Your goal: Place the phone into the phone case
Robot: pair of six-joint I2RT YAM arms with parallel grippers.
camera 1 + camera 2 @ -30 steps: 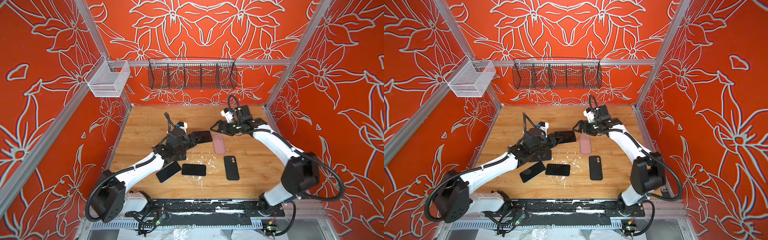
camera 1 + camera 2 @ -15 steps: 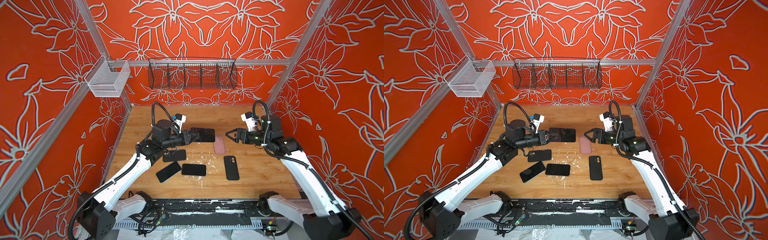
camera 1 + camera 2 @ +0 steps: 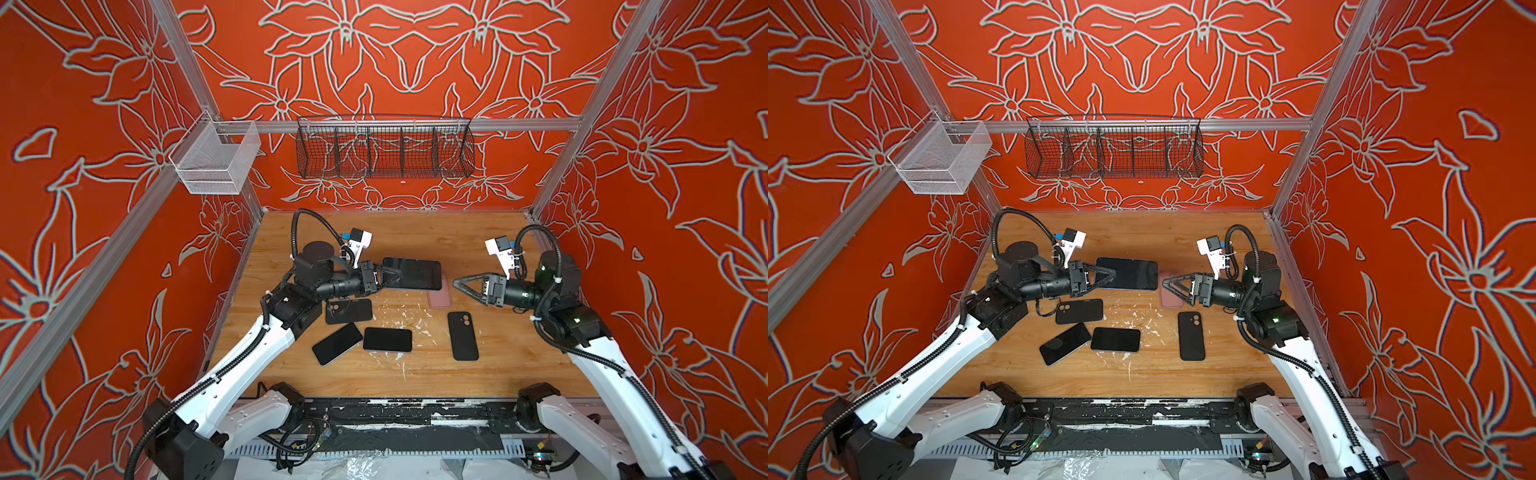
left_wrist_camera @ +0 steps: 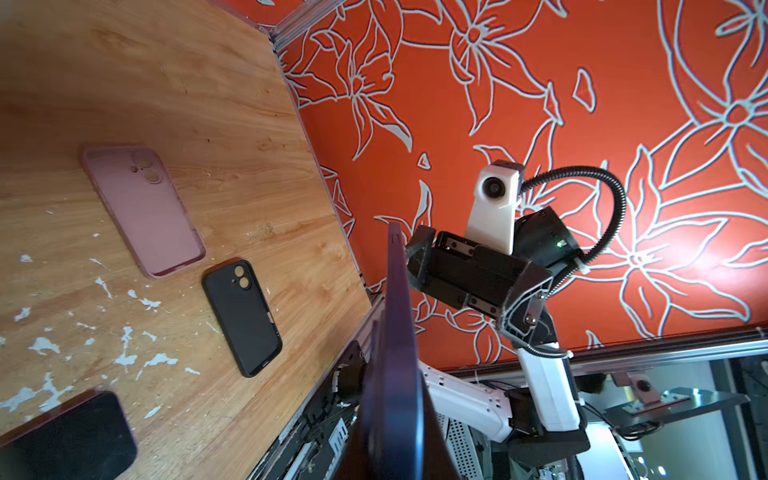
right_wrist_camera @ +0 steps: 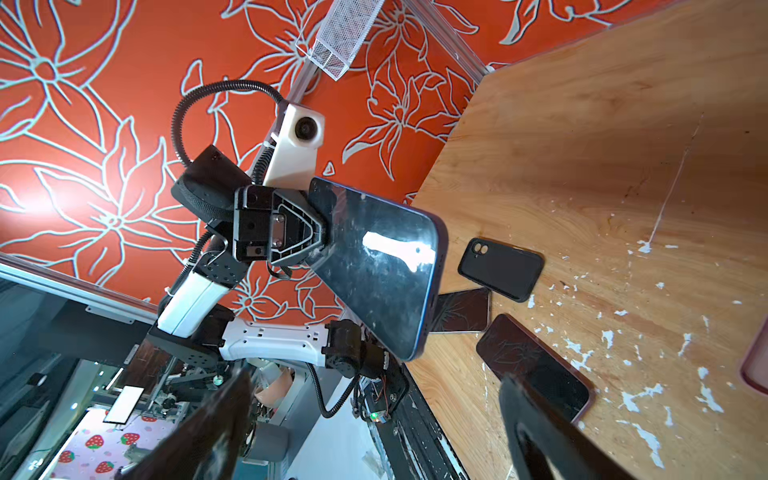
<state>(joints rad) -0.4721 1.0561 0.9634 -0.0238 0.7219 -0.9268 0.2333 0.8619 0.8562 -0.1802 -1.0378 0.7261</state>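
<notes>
Right wrist view: left claw (image 5: pixel 323 237) pinches phone (image 5: pixel 382 266) at one end, right claw (image 5: pixel 374 432) spread empty; phone may pivot loose.

Pink phone case (image 3: pixel 439 300) half hidden behind the held phone (image 3: pixel 413 273), clipped by the right wrist view's edge, right tool (image 3: pixel 456 282) with fingers (image 5: pixel 540 424) blurred and cut off there.

A robot lab, folks, a boxed-in test cell! Orange flower-print walls (image 3: pixel 395 62) hang on an aluminium frame (image 3: pixel 519 124), with a scuffed wooden table (image 3: pixel 415 232) for a floor. The left arm (image 3: pixel 249 353) and the right arm (image 3: pixel 602 361), white and black, rise from a black rail (image 3: pixel 415 436) up front, loose cables (image 3: pixel 297 442) trailing below it. A black basket (image 3: pixel 384 153) and a white basket (image 3: pixel 216 160) hook on the frame. A camera (image 4: pixel 496 191) rides each wrist.
</notes>
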